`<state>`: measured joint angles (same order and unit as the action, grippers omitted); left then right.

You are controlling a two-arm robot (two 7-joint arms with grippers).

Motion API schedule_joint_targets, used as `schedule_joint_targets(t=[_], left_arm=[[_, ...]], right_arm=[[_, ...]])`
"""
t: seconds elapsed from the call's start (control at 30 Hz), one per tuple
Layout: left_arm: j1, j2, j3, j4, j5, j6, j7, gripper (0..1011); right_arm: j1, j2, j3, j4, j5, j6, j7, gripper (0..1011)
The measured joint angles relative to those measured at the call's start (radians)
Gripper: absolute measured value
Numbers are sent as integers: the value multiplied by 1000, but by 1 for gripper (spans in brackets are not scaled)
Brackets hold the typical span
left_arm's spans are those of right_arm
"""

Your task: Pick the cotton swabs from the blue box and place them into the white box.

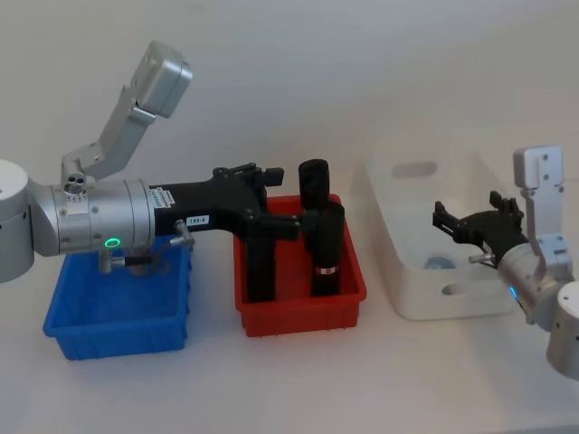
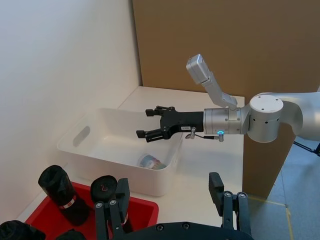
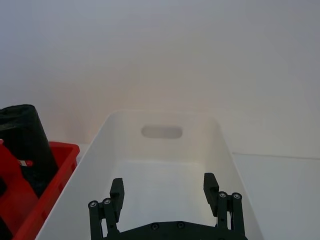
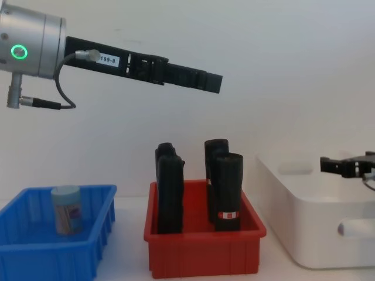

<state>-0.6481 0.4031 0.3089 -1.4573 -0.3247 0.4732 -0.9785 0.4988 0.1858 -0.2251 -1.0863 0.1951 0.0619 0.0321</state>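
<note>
The chest view showed one jar of cotton swabs point(image 4: 65, 209) standing upright in the blue box point(image 4: 41, 260), left of the red bin point(image 4: 202, 257). In the head view my left arm point(image 1: 90, 221) lay across that spot. My left wrist camera caught another jar point(image 2: 150, 162) lying in the white box point(image 2: 115, 172), right of the red bin. My left gripper point(image 1: 285, 199) reached level above the red bin, fingers spread wide. My right gripper point(image 1: 445, 224) hung over the white box, likewise wide.
</note>
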Motion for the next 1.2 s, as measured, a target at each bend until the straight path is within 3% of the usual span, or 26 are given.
schedule_joint_targets(t=[0.47,0.8,0.97,1.2], left_arm=[[0,0,0,0,0,0,0,1004],[2,0,0,0,0,-1,2,1004],[15,-1,5,-5,4,-16,35,1004],[54,-3,19,-22,16,-60,127,1004]], right_arm=[[-71,27,17,-134,11,-66,-26,1001],[-86,32,20,-161,14,-74,-30,1001],[-110,39,19,-190,18,-72,-28,1002],[-171,56,16,-264,30,-65,-18,1001]])
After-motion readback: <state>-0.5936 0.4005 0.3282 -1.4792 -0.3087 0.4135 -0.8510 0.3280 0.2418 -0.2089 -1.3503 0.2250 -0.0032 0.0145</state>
